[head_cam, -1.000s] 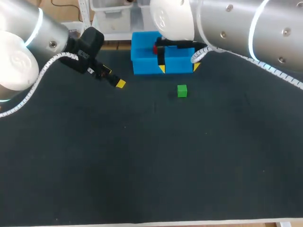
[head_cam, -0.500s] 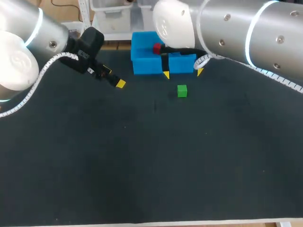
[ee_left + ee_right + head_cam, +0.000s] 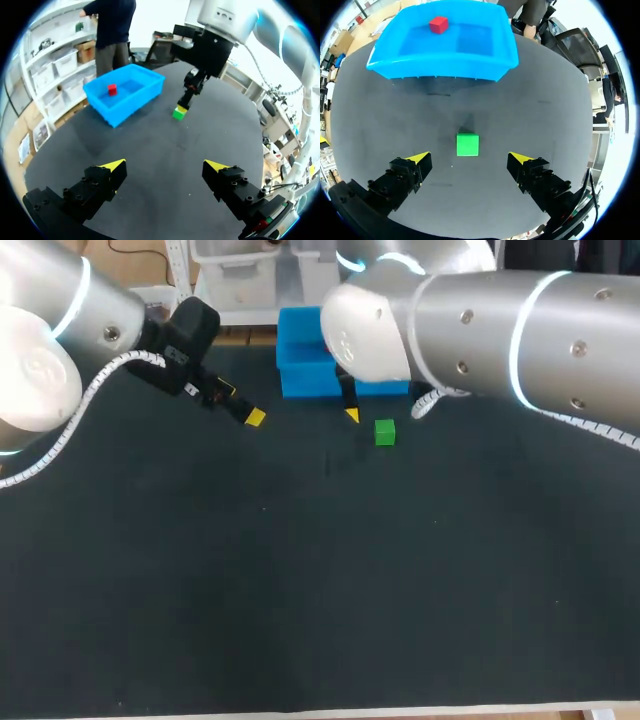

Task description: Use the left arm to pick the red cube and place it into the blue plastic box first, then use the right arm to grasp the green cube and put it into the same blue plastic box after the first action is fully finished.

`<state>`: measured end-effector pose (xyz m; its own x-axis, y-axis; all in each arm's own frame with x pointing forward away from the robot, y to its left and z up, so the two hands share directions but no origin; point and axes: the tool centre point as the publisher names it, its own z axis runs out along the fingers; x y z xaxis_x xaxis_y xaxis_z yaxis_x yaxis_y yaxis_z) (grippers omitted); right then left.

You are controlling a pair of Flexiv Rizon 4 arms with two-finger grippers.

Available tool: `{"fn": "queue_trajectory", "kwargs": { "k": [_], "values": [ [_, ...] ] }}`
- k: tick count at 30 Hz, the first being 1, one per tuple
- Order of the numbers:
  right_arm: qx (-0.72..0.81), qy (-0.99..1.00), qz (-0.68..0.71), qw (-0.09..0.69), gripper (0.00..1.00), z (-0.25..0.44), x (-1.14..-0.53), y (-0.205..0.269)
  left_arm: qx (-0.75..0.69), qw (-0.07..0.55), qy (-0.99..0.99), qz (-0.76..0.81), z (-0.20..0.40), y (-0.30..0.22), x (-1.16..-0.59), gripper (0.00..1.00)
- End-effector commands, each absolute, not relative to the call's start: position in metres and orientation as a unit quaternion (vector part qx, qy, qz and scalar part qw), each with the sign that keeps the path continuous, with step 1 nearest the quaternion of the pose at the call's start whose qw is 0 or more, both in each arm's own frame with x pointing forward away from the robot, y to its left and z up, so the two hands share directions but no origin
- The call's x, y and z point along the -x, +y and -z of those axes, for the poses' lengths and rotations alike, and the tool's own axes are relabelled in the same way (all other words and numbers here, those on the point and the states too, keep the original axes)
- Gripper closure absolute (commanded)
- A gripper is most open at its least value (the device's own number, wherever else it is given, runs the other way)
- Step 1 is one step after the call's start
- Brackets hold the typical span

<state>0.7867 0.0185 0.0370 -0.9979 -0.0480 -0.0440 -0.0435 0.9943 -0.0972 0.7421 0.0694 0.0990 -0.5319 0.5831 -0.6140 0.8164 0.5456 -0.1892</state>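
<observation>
— Where's the right arm?
— Reaching across from the right, with the right fingers (image 3: 412, 167) spread wide, one on either side of the green cube (image 3: 467, 144), neither touching it.
— And the left?
— The left fingers (image 3: 102, 180) are open too, empty and held well apart from it. The red cube (image 3: 438, 24) lies in the blue box (image 3: 440, 67). The green cube sits on the surface (image 3: 300, 590) near the box wall, far from any edge.

The rectangular blue plastic box (image 3: 440, 67) is a plain, bright sky blue all over. Inside the box, the small red cube (image 3: 438, 24) is a flat scarlet. Near the box, the small green cube (image 3: 467, 144) is a vivid grass green against the matt black table top (image 3: 300, 580). The left gripper (image 3: 165, 164) and the right gripper (image 3: 468, 158) are black with bright yellow tips. The left arm (image 3: 60, 300) and the right arm (image 3: 500, 330) are silver-grey with white joints and pale glowing rings. A white coiled cable (image 3: 85, 405) trails along the left arm.
</observation>
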Motion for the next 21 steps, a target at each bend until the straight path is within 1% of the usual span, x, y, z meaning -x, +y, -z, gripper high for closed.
{"fn": "queue_trajectory", "kwargs": {
  "k": [1, 21],
  "values": [
    [0.022, 0.998, 0.049, 0.034, 0.00, -0.025, -0.785, 0.018, -0.416, 0.251, 0.841, 0.237, -0.098, 0.070, -0.742, 0.00],
    [-0.001, 0.998, 0.043, 0.049, 0.00, 0.006, -0.802, 0.015, -0.416, 0.251, 0.841, 0.237, -0.098, 0.070, -0.742, 0.00]
  ]
}}
